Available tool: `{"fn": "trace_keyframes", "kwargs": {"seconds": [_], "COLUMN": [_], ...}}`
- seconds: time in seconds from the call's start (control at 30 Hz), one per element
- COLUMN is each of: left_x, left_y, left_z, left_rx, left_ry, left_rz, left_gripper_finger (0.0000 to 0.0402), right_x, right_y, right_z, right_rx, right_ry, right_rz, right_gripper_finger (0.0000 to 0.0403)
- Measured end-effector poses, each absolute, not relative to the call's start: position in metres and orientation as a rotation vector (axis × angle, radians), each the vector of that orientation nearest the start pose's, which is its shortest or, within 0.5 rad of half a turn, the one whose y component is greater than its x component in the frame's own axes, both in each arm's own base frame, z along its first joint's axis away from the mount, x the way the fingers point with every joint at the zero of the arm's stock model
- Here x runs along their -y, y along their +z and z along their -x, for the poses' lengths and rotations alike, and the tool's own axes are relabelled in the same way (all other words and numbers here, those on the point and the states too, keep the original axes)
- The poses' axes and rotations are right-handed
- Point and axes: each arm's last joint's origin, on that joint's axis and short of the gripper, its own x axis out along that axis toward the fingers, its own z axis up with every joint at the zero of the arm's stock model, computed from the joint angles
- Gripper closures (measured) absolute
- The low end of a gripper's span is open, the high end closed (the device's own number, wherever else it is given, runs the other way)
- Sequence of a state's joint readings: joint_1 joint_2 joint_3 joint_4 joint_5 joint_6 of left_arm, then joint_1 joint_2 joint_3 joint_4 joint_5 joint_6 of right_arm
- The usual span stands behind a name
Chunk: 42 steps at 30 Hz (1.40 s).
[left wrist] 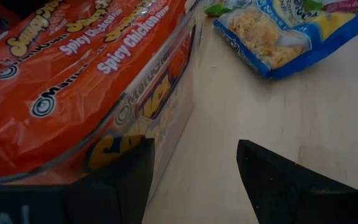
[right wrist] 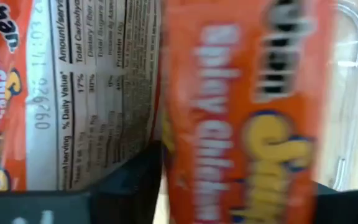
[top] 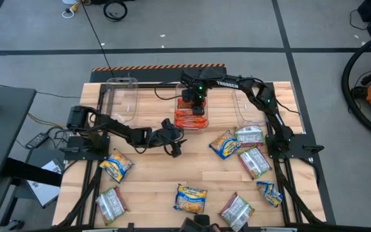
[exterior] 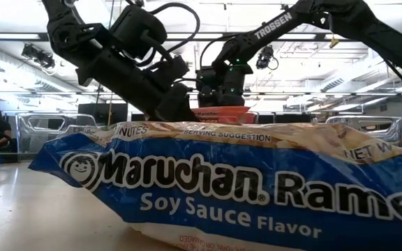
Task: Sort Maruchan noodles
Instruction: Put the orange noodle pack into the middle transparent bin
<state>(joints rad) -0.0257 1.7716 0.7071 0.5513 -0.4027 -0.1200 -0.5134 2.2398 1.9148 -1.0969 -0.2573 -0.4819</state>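
Observation:
A clear bin (top: 180, 102) at the table's far middle holds orange-red Maruchan packets (top: 189, 120). My right gripper (top: 195, 106) hangs over it, pointing down, fingers apart. Between them in the right wrist view is a blurred orange packet (right wrist: 244, 124), with another packet's label side (right wrist: 86, 93) to its left. My left gripper (top: 174, 143) stands open and low by the bin's near left corner, with bare table between its fingers (left wrist: 194, 180). The left wrist view shows the bin wall (left wrist: 166, 99) and the orange packets (left wrist: 73, 68) inside. Other packets lie flat across the near half. My right gripper has the orange packet (right wrist: 185, 155) between its spread fingers, face toward the wrist camera, over the bin. The packet is blurred, and I cannot tell whether either finger touches it.
Empty clear bins stand at the far left (top: 122, 96) and far right (top: 247, 106). Yellow-and-blue packets (top: 116, 166) (top: 190, 196) (top: 225, 145) and silvery ones (top: 111, 203) (top: 255, 161) (top: 237, 209) lie on the near table. One soy sauce packet (exterior: 257, 188) fills the low view.

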Motion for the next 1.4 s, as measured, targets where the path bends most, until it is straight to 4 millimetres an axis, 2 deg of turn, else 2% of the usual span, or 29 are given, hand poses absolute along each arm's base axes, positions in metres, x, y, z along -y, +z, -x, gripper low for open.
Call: {"fn": "trace_keyframes", "kwargs": {"seconds": [0.13, 0.27, 0.47, 0.73, 0.97, 1.2, 1.4], "left_x": [-0.004, -0.003, -0.003, -0.001, 0.006, -0.016, -0.034], "left_y": [0.134, 0.143, 0.158, 0.174, 0.197, 0.202, 0.194], "left_z": [-0.323, -0.321, -0.317, -0.312, -0.294, -0.265, -0.257], "left_rx": [-0.506, -0.493, -0.464, -0.429, -0.46, -0.658, -0.749], "left_ry": [0.402, 0.408, 0.404, 0.396, 0.373, 0.466, 0.536], "left_rz": [0.007, 0.027, 0.035, 0.04, 0.067, 0.052, 0.061], "left_gripper_finger": [0.0169, 0.0169, 0.0169, 0.0169, 0.0169, 0.0169, 0.0169], "right_x": [0.213, 0.213, 0.212, 0.211, 0.211, 0.212, 0.207], "right_y": [0.201, 0.213, 0.224, 0.228, 0.232, 0.247, 0.251], "right_z": [-0.394, -0.395, -0.398, -0.397, -0.398, -0.401, -0.404], "right_rx": [-1.35, -1.339, -1.315, -1.327, -1.322, -1.286, -1.275], "right_ry": [0.096, 0.094, 0.097, 0.091, 0.08, 0.042, 0.048], "right_rz": [-0.131, -0.127, -0.117, -0.114, -0.108, -0.093, -0.083], "right_gripper_finger": [0.0182, 0.0171, 0.0179, 0.0191, 0.0192, 0.0192, 0.0192]}}
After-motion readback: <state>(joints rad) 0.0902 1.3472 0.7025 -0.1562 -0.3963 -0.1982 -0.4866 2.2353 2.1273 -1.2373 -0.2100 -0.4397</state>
